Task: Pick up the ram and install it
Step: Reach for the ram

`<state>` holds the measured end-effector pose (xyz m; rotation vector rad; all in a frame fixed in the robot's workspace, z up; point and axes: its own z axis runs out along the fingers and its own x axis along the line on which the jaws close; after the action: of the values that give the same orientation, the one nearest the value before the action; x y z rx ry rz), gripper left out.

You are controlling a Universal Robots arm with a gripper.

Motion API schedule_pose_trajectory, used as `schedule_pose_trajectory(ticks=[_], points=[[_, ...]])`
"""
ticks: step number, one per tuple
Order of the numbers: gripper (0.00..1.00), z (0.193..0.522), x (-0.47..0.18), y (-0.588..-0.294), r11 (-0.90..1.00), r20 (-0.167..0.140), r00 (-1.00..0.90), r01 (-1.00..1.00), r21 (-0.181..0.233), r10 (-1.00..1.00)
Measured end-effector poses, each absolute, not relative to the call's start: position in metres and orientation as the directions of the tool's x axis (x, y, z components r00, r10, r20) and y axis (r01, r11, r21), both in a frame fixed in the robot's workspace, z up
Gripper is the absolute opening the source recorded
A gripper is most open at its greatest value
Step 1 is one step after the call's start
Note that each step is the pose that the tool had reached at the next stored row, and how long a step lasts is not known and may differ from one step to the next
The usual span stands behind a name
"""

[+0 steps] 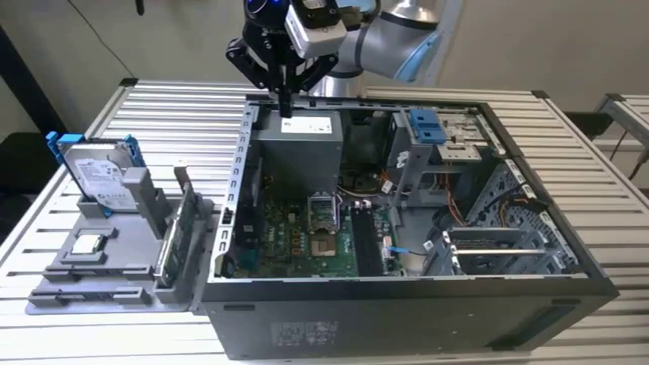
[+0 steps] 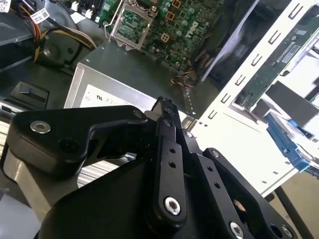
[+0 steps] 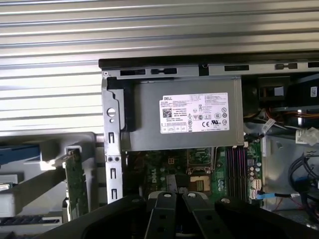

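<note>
The ram (image 1: 175,232) is a slim dark-green strip standing on edge in the grey holder (image 1: 102,285), just outside the case wall on the exterior view's left. It also appears in the first wrist view as the ram (image 3: 75,181) and in the second wrist view as the ram (image 2: 279,62). My gripper (image 1: 287,106) hangs over the back of the open computer case, above the grey power supply (image 1: 304,148). The black fingers (image 2: 167,144) are pressed together with nothing between them. The gripper is well apart from the ram.
The open case (image 1: 406,304) holds a green motherboard with dark memory slots (image 1: 367,236) and an open CPU socket (image 1: 322,217). A silver hard drive in a blue frame (image 1: 102,171) and a small square chip (image 1: 90,243) sit on the holder. Cables and a drive cage (image 1: 497,243) fill the case's right.
</note>
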<state>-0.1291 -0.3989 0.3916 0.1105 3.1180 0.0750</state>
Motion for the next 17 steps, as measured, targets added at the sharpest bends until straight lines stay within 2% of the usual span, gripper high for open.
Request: schedule_pose_trajectory(ticks=[17], points=[[0.11, 0.391, -0.143, -0.399, 0.996, -0.019, -0.997, 0.070, 0.049, 0.071]])
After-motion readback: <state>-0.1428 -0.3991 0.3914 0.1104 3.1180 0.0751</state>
